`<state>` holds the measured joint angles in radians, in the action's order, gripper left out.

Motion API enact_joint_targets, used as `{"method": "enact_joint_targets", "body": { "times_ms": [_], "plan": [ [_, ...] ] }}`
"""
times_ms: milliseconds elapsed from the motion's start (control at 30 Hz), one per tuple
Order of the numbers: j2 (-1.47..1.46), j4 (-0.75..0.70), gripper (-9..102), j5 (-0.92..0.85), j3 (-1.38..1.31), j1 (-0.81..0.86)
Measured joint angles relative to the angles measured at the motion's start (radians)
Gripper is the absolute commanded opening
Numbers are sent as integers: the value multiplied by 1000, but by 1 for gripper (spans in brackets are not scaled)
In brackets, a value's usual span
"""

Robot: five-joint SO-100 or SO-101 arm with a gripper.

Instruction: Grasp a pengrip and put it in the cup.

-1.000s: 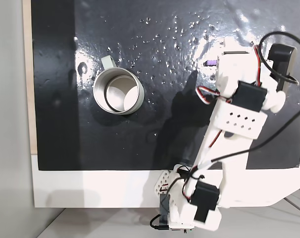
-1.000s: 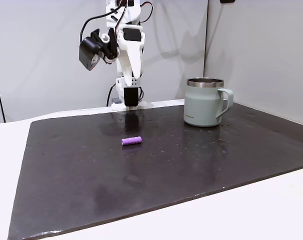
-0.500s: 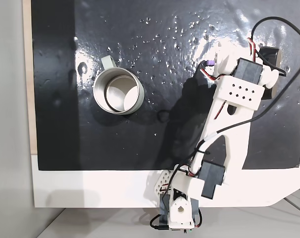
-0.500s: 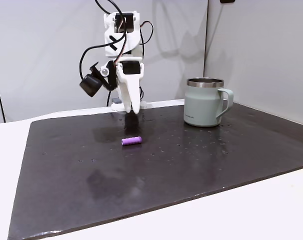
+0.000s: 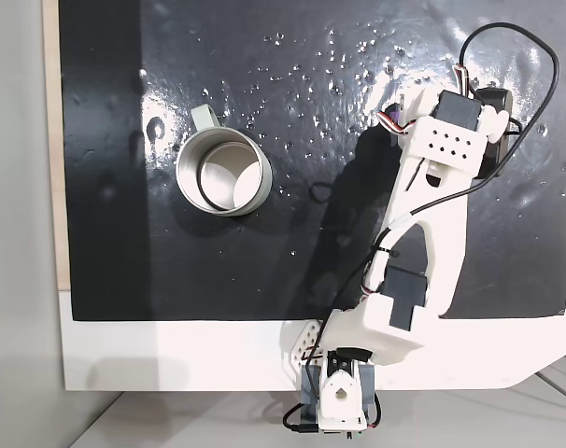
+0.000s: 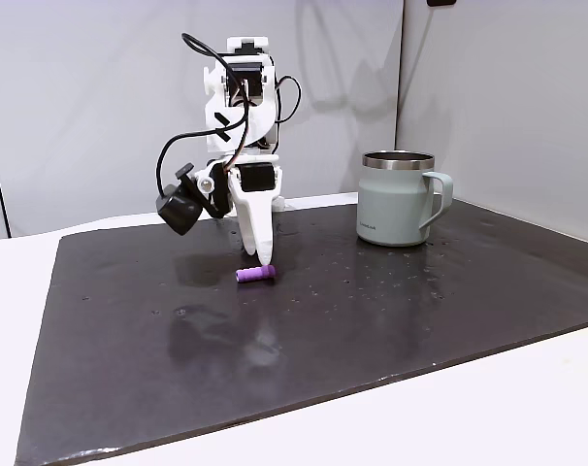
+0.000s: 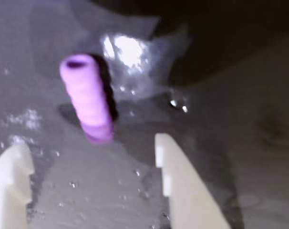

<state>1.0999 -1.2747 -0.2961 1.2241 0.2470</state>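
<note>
The light-purple pengrip [image 6: 255, 275] lies on its side on the black mat, well left of the cup in a fixed view. In the wrist view the pengrip [image 7: 87, 102] sits just ahead of the gap between my two white fingertips [image 7: 166, 152]. My gripper [image 7: 89, 152] is open with nothing held. From the side, my gripper [image 6: 265, 258] points straight down, its tips just above and behind the pengrip. The silver-grey cup [image 5: 223, 173] stands upright and empty at the mat's left in the fixed view from above, and the cup [image 6: 401, 199] is far from the gripper.
A black, wet-looking mat [image 6: 372, 320] covers the white table [image 6: 527, 408]. The arm [image 5: 432, 205] stretches from its base [image 5: 344, 392] at the near edge over the mat's right side. The black wrist camera [image 6: 180, 209] hangs beside the gripper. Grey walls stand behind.
The arm has lowered. The gripper came down from high above the mat to just over the pengrip. Pengrip and cup have not moved.
</note>
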Motion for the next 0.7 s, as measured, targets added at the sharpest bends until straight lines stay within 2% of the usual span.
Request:
{"method": "enact_joint_targets", "body": {
  "times_ms": [367, 700],
  "plan": [
    [-97, 8, 23, -2, -29, 2],
    [-126, 15, 3, -2, -58, 6]
  ]
}}
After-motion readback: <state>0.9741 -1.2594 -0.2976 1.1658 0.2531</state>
